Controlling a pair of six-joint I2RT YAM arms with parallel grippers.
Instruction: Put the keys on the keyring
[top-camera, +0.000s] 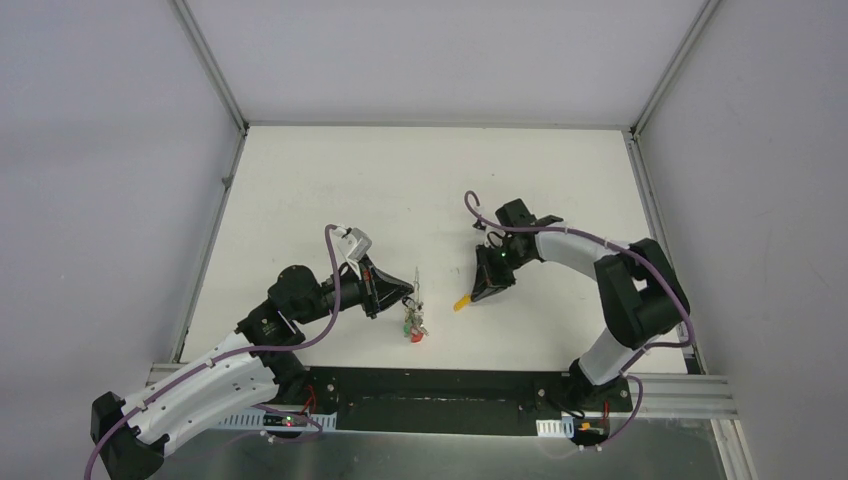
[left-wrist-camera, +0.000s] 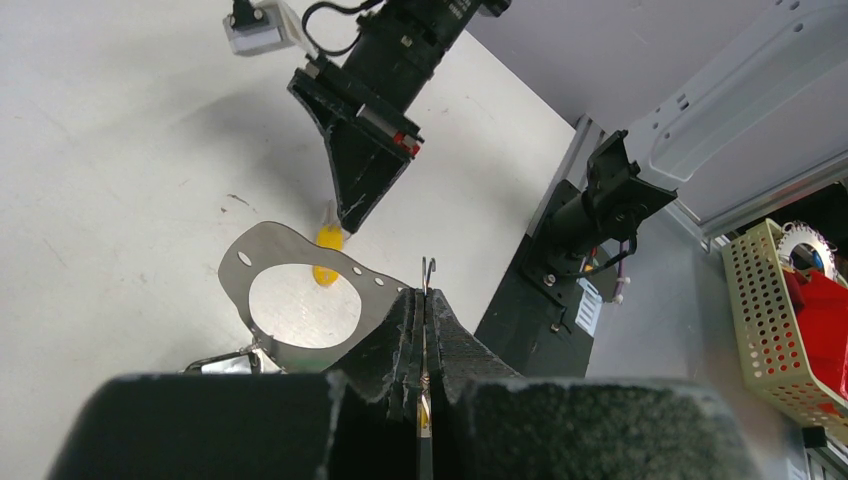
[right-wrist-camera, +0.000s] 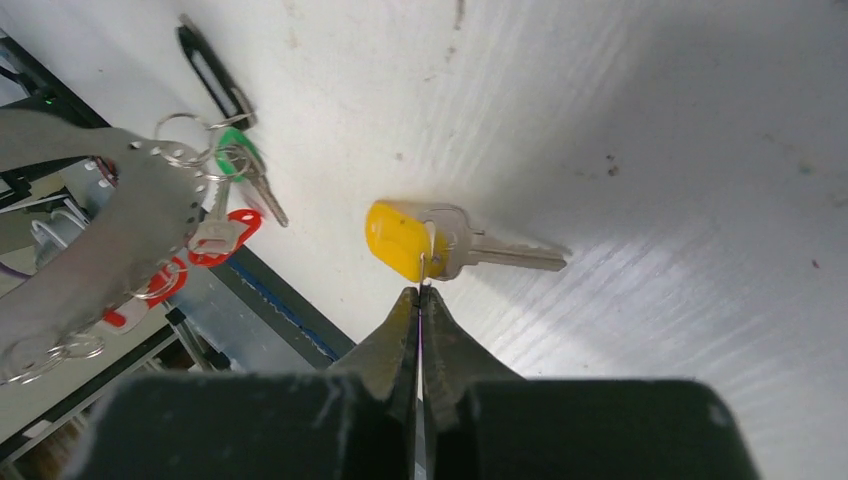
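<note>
The small silvery metal key with a yellow plastic tag (right-wrist-camera: 455, 245) is pinched by its thin wire ring in the pressed-together right gripper (right-wrist-camera: 420, 292), at 12 o'clock of the fingertips, close over the white table (right-wrist-camera: 650, 150). The flat grey metal keyring (left-wrist-camera: 262, 248), at 9 o'clock of that key, is clamped by the closed left gripper (left-wrist-camera: 425, 297). The key is judged light, stiff and slippery. It is likely to swing, so a hold at the wire ring is favoured.

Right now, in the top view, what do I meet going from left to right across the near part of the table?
left arm → key bunch → yellow key → right arm
</note>
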